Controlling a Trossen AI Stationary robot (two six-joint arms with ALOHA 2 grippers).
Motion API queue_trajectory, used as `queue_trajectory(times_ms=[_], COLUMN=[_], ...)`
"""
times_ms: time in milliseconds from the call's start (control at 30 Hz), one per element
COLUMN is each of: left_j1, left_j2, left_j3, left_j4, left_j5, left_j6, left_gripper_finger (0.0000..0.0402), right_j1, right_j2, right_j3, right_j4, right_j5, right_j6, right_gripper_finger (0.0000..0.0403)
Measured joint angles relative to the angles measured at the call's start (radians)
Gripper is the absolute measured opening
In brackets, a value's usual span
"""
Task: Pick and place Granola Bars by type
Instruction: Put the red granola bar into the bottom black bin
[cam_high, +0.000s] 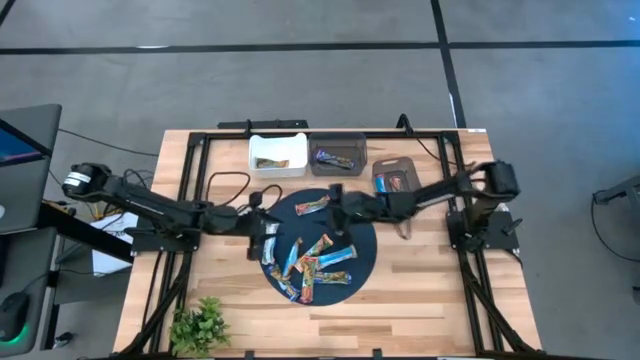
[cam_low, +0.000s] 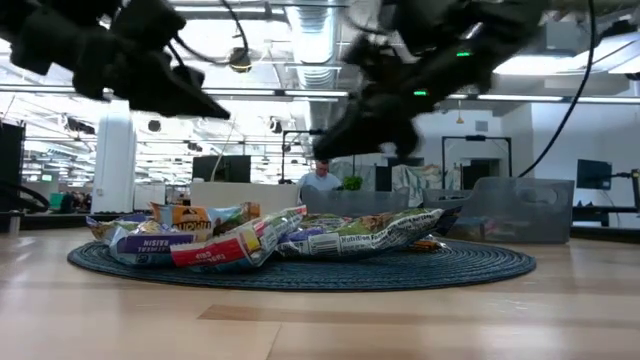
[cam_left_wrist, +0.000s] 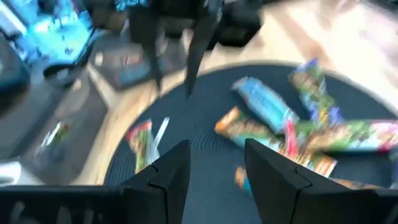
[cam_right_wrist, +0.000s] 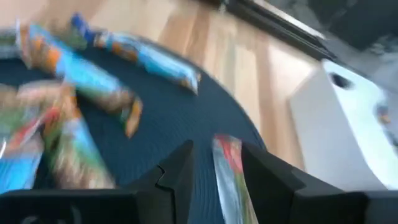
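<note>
Several granola bars (cam_high: 315, 262) in blue, orange-red and green wrappers lie piled on a round dark mat (cam_high: 365, 245). They also show in the low view (cam_low: 250, 240). One red-green bar (cam_right_wrist: 227, 171) lies apart near the mat's far edge. My right gripper (cam_right_wrist: 216, 150) hovers open above it, and the bar shows between the fingers, lying flat on the mat. My left gripper (cam_left_wrist: 217, 146) is open over the mat's left part (cam_high: 262, 240), raised and facing the pile (cam_left_wrist: 292, 127). In the high view the right gripper (cam_high: 335, 200) stands at the mat's far side.
Three bins stand along the far side: a white one (cam_high: 278, 150), a dark one (cam_high: 338, 147) and a grey one (cam_high: 393, 170), each with a bar inside. A small plant (cam_high: 200, 325) sits at the near left corner. Bare wood lies near and right of the mat.
</note>
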Motion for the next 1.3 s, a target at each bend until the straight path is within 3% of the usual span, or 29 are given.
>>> queue_trajectory(times_ms=[133, 400, 533, 667, 1033, 1300], left_j1=[-0.024, -0.036, -0.036, -0.036, -0.036, -0.036], left_j2=[-0.005, 0.0, 0.001, 0.001, 0.001, 0.001], left_j3=[0.001, -0.001, -0.001, -0.001, -0.001, -0.001], left_j4=[-0.041, -0.078, -0.079, -0.079, -0.076, -0.079], left_j5=[0.008, 0.003, 0.003, 0.003, 0.003, 0.004], left_j6=[-0.017, -0.039, -0.042, -0.042, -0.041, -0.041], left_gripper_finger=[0.0146, 0.0146, 0.0146, 0.0146, 0.0146, 0.0146], right_j1=[-0.043, -0.08, -0.096, -0.113, -0.163, -0.163], right_j2=[0.067, 0.183, 0.212, 0.211, 0.211, 0.211], right_j3=[0.104, 0.261, 0.307, 0.31, 0.309, 0.309], right_j4=[-0.14, -0.349, -0.366, -0.38, -0.461, -0.483], right_j5=[-0.065, -0.053, -0.041, 0.019, 0.02, -0.084], right_j6=[0.002, -0.052, -0.052, -0.023, 0.044, 0.053], right_gripper_finger=[0.0127, 0.0127, 0.0127, 0.0127, 0.0127, 0.0127])
